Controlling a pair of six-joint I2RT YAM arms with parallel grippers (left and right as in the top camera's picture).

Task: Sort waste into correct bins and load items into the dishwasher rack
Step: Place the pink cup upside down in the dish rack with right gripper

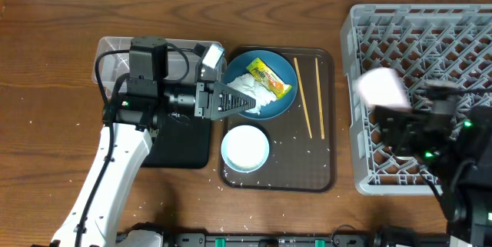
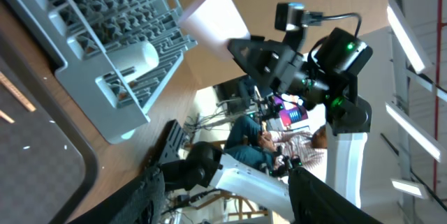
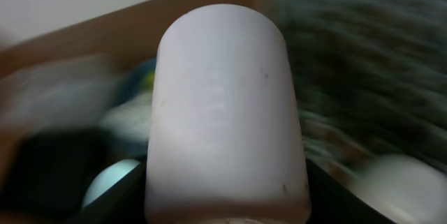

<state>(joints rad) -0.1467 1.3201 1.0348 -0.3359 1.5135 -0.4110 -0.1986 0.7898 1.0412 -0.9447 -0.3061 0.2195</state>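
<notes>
Overhead view has only the right arm busy. The right tool [image 1: 390, 110] is clamped on the white cup [image 1: 382, 88] and holds it above the left part of the grey dishwasher rack [image 1: 430, 31], at the right of the frame, so I'd call this the cup-loading step. The left wrist view shows a white cup [image 2: 133, 60] already lying on its side in the rack. My guess is the next move is to lower the held one between the pegs, clear of the other one, and only then let go. The left tool [image 1: 247, 102] sits over the dark-blue plate [image 1: 240, 61] in the middle of the frame. Its fingers are spread with nothing between them, right by the crumpled tissue [image 1: 243, 85] and the snack wrapper [image 1: 269, 78]. It doesn't look lined up for a waste grab, which would need it to drop a bit and pinch the tissue without catching the plate. The clear tub [image 1: 111, 55] and black tray [image 1: 184, 151] are beneath that arm. The bowl [image 1: 245, 148] and chopsticks [image 1: 320, 97] are on the brown tray [image 1: 292, 166] on the surface, not yet loaded. As for text, the wrapper has print on it but it's way too small to read, and I can't spot any other label or brand.
</notes>
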